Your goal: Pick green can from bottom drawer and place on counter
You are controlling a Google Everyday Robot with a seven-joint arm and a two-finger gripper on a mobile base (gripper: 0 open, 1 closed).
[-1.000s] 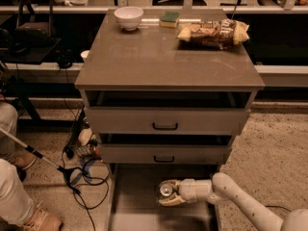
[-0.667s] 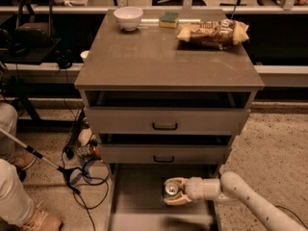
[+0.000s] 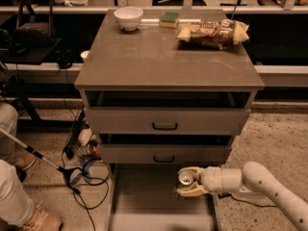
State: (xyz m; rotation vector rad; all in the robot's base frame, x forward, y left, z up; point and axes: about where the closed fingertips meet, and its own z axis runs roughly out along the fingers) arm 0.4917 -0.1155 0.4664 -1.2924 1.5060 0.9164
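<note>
The green can (image 3: 186, 178) shows its silver top, held between the fingers of my gripper (image 3: 187, 181), which is shut on it. The can is lifted just above the right side of the bottom drawer (image 3: 144, 196), which is pulled open with a flat bare floor. My white arm (image 3: 260, 184) reaches in from the lower right. The counter (image 3: 159, 57) is the wide grey-brown top of the cabinet, above the two drawers with black handles.
On the counter stand a white bowl (image 3: 128, 17) at the back left, a green sponge (image 3: 170, 19) and a snack bag (image 3: 214, 32) at the back right. A person's legs (image 3: 14, 196) and cables (image 3: 79, 167) are on the floor at the left.
My gripper with the can has risen and moved a little to the right, closer to the front of the second drawer.
</note>
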